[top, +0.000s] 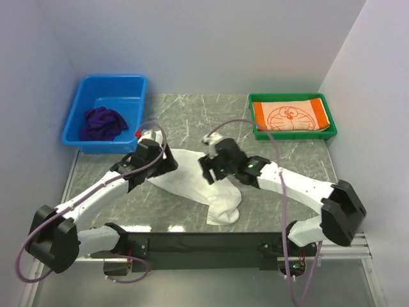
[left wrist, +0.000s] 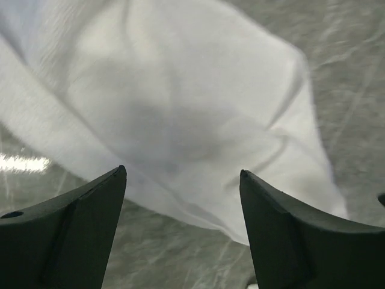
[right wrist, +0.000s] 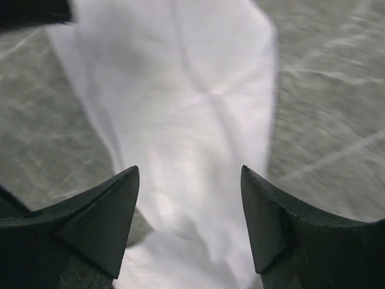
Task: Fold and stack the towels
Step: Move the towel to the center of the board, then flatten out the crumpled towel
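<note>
A plain white towel [top: 217, 201] lies crumpled in a long diagonal strip on the marble table [top: 192, 115]. My left gripper [top: 167, 165] hovers at its upper left end, jaws open, with the white towel [left wrist: 180, 108] just beyond the fingertips and nothing held. My right gripper [top: 207, 173] is over the towel's middle, open, with the white towel [right wrist: 192, 108] below and between its fingers. An orange towel with a cartoon print [top: 291, 117] lies folded in the green tray [top: 255, 131]. A dark purple towel [top: 102, 123] sits bunched in the blue bin [top: 137, 86].
The blue bin stands at the back left and the green tray at the back right. White walls enclose the table on three sides. A black rail [top: 204, 243] carrying the arm bases runs along the near edge.
</note>
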Action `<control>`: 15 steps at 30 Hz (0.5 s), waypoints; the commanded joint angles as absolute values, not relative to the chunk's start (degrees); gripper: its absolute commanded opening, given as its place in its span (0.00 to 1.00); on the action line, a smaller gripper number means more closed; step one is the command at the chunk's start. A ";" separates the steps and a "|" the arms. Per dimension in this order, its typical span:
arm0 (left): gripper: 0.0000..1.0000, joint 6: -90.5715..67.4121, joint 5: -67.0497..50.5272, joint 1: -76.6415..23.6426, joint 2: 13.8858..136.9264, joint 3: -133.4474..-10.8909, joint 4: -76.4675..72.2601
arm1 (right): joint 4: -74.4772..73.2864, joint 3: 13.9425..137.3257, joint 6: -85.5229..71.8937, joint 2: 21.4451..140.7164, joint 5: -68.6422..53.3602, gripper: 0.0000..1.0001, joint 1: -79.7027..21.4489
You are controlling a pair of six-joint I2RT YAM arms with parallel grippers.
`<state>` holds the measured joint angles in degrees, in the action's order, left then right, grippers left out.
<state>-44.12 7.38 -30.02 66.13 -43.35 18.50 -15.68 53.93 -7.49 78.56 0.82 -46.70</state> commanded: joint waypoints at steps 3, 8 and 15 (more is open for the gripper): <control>0.80 -48.96 10.81 -28.13 68.11 -39.55 13.45 | -19.86 61.51 -7.91 87.77 4.04 0.64 -53.87; 0.79 -48.69 10.90 -27.60 72.68 -39.64 10.64 | -21.97 67.66 -11.06 95.88 8.26 0.60 -57.04; 0.76 -48.34 11.51 -27.25 77.87 -40.17 10.37 | -25.74 74.87 -16.87 105.01 13.00 0.61 -58.53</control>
<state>-47.77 10.39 -27.59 77.19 -38.83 12.69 -23.20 70.19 -13.06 103.18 8.14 -57.91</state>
